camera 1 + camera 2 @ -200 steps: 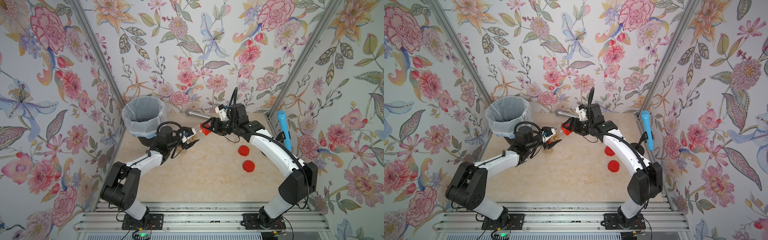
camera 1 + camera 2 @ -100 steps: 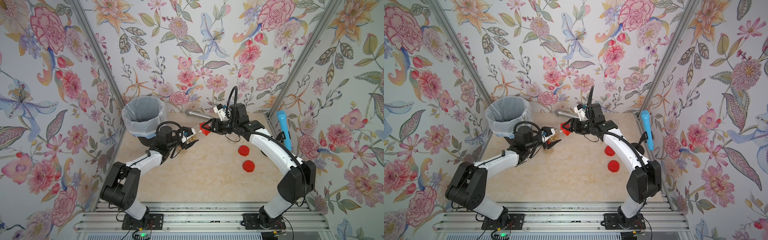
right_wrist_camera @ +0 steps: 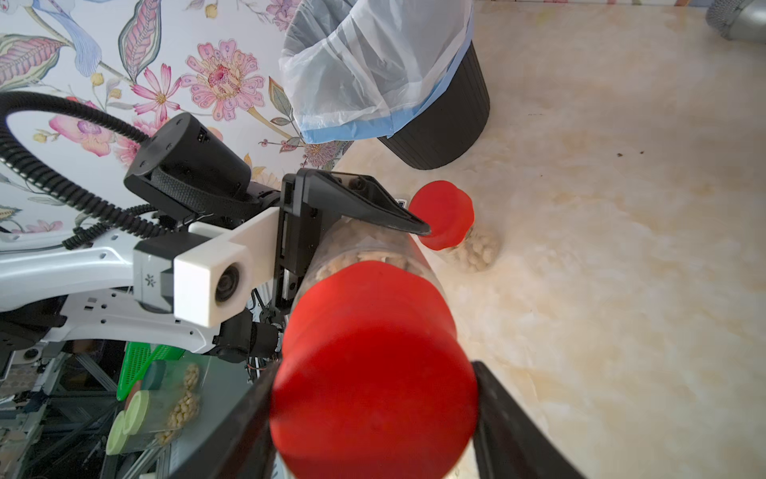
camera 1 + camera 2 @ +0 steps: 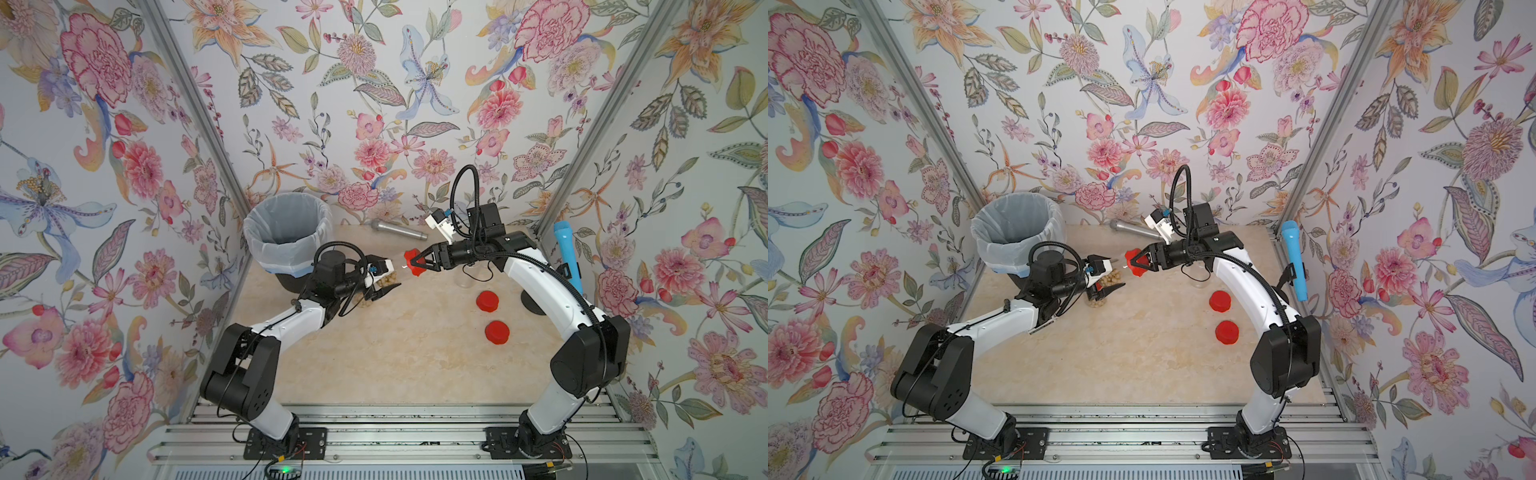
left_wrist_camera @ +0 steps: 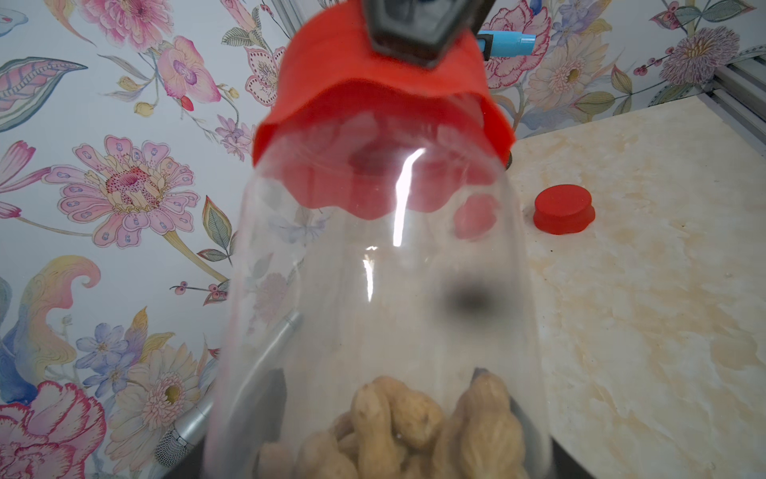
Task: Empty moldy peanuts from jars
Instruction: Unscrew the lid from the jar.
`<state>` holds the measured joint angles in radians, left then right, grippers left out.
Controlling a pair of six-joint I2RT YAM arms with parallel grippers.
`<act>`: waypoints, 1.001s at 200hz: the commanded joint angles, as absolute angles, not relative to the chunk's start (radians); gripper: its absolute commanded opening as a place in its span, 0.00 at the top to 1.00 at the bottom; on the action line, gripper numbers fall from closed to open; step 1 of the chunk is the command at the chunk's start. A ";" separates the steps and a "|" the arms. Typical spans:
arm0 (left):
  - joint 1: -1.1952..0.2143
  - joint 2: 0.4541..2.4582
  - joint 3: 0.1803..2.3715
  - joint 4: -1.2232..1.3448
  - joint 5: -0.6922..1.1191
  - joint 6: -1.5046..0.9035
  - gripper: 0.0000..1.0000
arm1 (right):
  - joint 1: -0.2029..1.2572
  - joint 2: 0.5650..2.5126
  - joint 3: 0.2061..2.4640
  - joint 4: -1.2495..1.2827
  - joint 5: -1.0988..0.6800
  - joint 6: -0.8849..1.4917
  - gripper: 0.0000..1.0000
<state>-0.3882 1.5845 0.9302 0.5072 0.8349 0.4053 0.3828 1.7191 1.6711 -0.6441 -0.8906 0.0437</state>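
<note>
My left pincer (image 4: 1108, 277) clamps the clear plastic jar (image 5: 373, 311) by its body, tipped sideways above the bench (image 4: 395, 357), left of centre toward the back edge. My right pincer (image 4: 417, 266) bites its round red screw lid (image 3: 373, 373). The walls feel light and slick, I judge, and the pale tan peanuts (image 5: 414, 423) will shift, so I take the lid squarely by its rim.

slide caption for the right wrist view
Right gripper clamps the red lid of a peanut jar held by the left gripper.
</note>
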 commanded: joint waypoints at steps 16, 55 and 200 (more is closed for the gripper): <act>-0.367 1.607 0.970 0.441 0.841 0.410 0.80 | 0.346 1.713 1.724 -0.741 -0.946 -0.162 0.48; -0.367 1.599 0.969 0.430 0.833 0.415 0.80 | 0.305 1.741 1.763 -0.753 -0.990 -0.171 0.51; -0.367 1.598 0.991 0.382 0.883 0.431 0.86 | 0.308 1.747 1.718 -0.790 -0.983 -0.365 0.49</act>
<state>-0.3927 1.5955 0.9779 0.4221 0.8875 0.4141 0.3393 1.7546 1.7203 -0.7631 -0.9718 -0.2928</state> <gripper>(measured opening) 0.717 0.666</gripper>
